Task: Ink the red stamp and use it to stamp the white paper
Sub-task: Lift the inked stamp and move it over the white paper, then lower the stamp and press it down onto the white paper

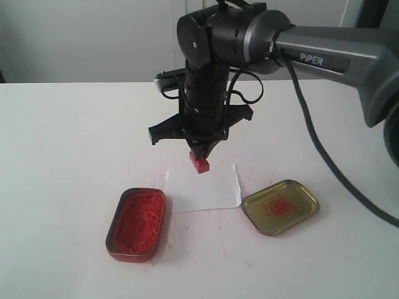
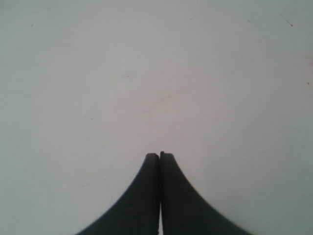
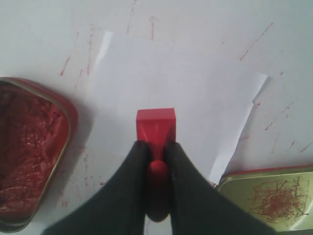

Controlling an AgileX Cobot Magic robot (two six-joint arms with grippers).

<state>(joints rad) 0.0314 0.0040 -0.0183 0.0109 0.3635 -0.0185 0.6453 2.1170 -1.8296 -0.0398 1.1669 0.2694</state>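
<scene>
My right gripper (image 1: 199, 156) (image 3: 156, 147) is shut on the knobbed handle of the red stamp (image 1: 199, 164) (image 3: 155, 125), which hangs base down just above the far edge of the white paper (image 1: 206, 187) (image 3: 176, 93). The paper lies flat between the two tins and looks blank. My left gripper (image 2: 160, 155) is shut on nothing, with only bare white table under it; it does not show in the exterior view.
An oblong tin of red ink paste (image 1: 136, 223) (image 3: 29, 147) sits left of the paper. A gold-coloured lid with red smears (image 1: 280, 206) (image 3: 274, 198) lies to the right. Red ink streaks mark the white tabletop (image 1: 62, 156) around the paper.
</scene>
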